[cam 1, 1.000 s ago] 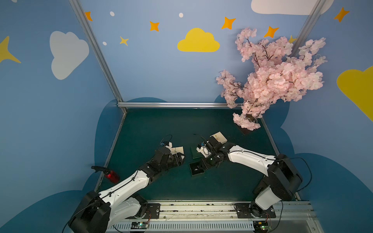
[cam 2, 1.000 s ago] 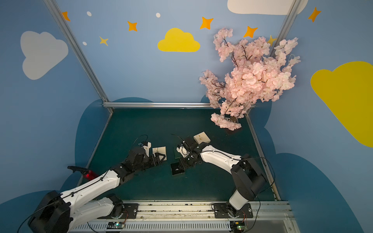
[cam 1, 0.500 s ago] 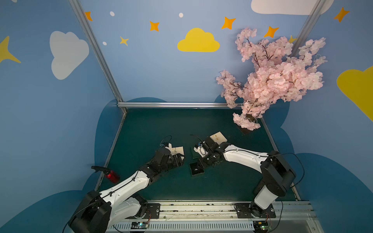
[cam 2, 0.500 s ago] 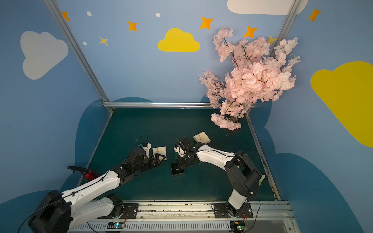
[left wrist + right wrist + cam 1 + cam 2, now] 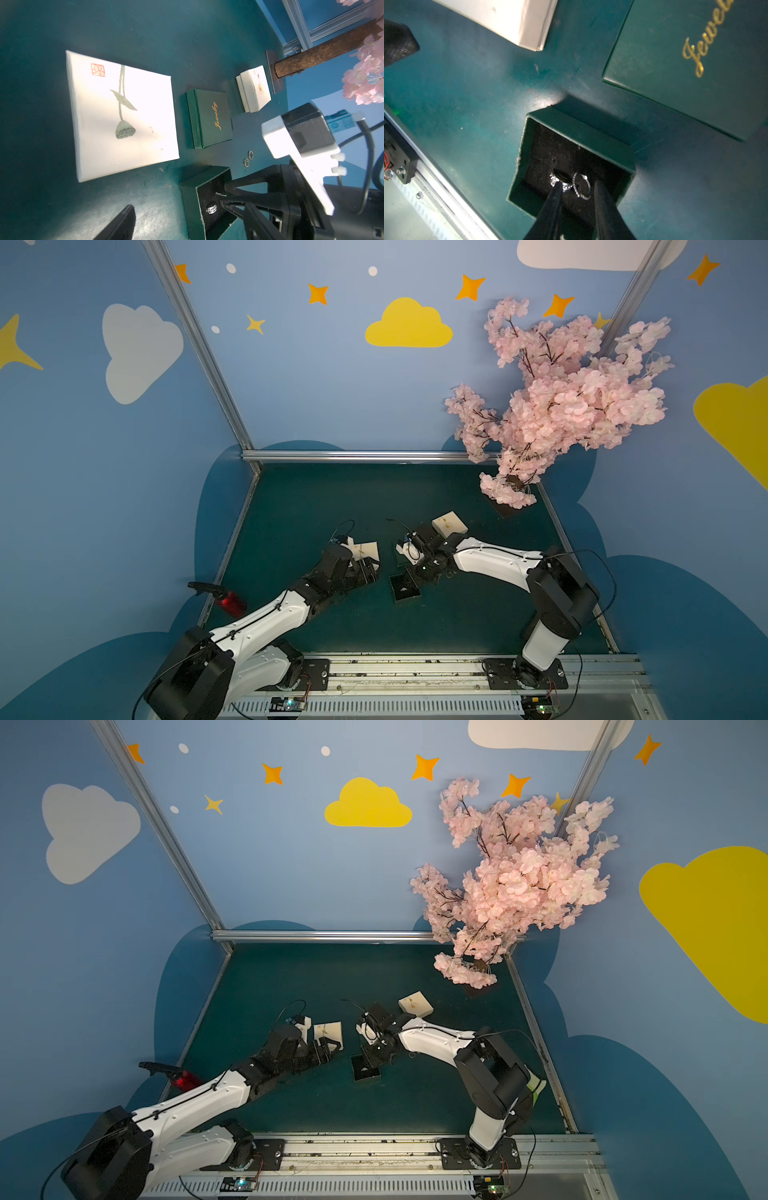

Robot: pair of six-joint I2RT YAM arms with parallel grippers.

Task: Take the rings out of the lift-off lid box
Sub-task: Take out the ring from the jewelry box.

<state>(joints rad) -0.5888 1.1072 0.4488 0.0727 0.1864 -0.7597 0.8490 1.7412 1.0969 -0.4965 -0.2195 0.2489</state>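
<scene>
The right gripper (image 5: 577,184) reaches into the open dark green square cardboard box base (image 5: 577,133) near the middle of the green mat (image 5: 207,31), jaws narrowly parted around a thin silvery metal ring (image 5: 581,186) on its black lining, not visibly pinching it; a wider silvery ring (image 5: 552,179) lies beside. Two more small silvery rings (image 5: 248,158) lie on the mat just beside the box. The left gripper (image 5: 329,1046), further left, stands wide open and empty.

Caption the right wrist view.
Right gripper, jaws apart, straddles a silvery beaded metal ring inside the lidless dark green square box.
</scene>
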